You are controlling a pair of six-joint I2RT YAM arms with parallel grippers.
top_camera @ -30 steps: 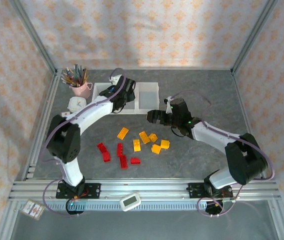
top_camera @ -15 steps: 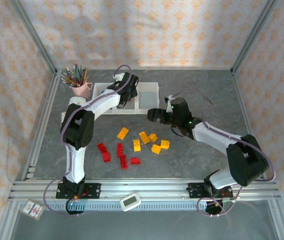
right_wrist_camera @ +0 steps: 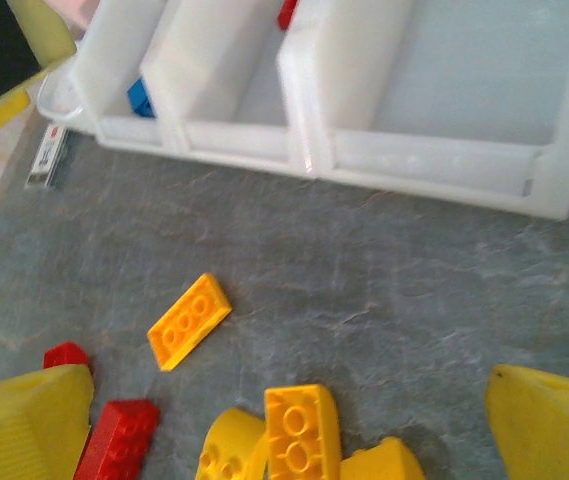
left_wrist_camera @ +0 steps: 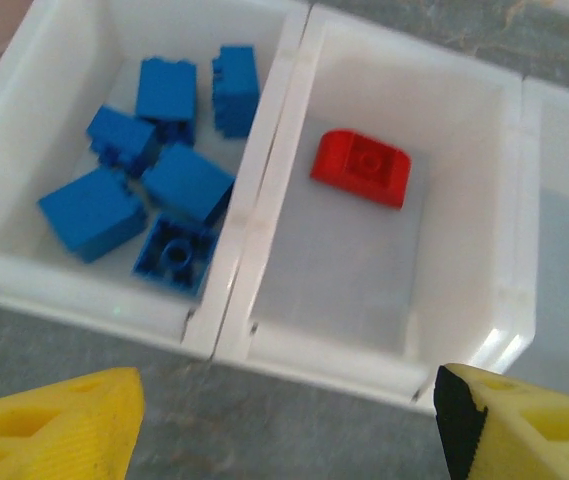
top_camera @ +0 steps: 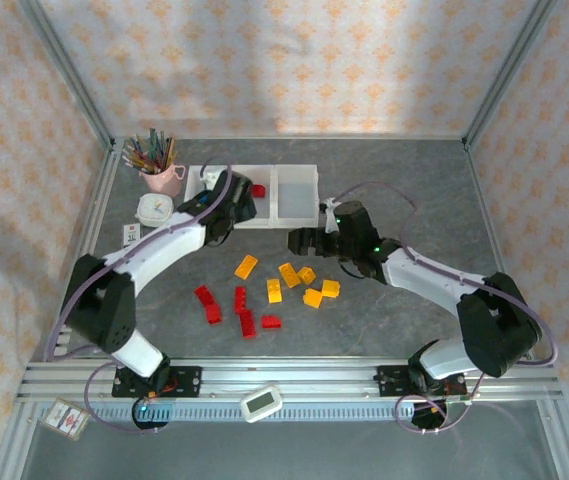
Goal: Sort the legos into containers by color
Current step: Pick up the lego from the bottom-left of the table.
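Sorting stands partly done. Taking the far edge of the overhead view as twelve o'clock, the row of three square translucent white plastic bins [top_camera: 297, 168] sits at twelve o'clock from the loose pieces on the grey mottled table [top_camera: 424, 190]. A pink cup of coloured pencils [top_camera: 161, 178] stands just at nine o'clock of the row.

In the left wrist view the bin at nine o'clock holds six small blue plastic bricks [left_wrist_camera: 186, 180], jumbled and touching one another. The middle bin holds a single red plastic brick [left_wrist_camera: 361, 168], lying towards its far wall.

On the table, six yellow-orange plastic bricks [top_camera: 289, 274] cluster near the centre. Five loose red plastic bricks [top_camera: 240, 298] lie at eight o'clock from them.

Above the scene the left gripper [top_camera: 232, 205] hangs just at six o'clock of the wall shared by the left and middle bins. Its yellow fingertips [left_wrist_camera: 54, 425] are spread wide with nothing between them. At six o'clock of the right-hand bin, the right gripper [top_camera: 299, 240] hovers at twelve o'clock from the yellow-orange cluster. Its jaws are fully spread and hold nothing.
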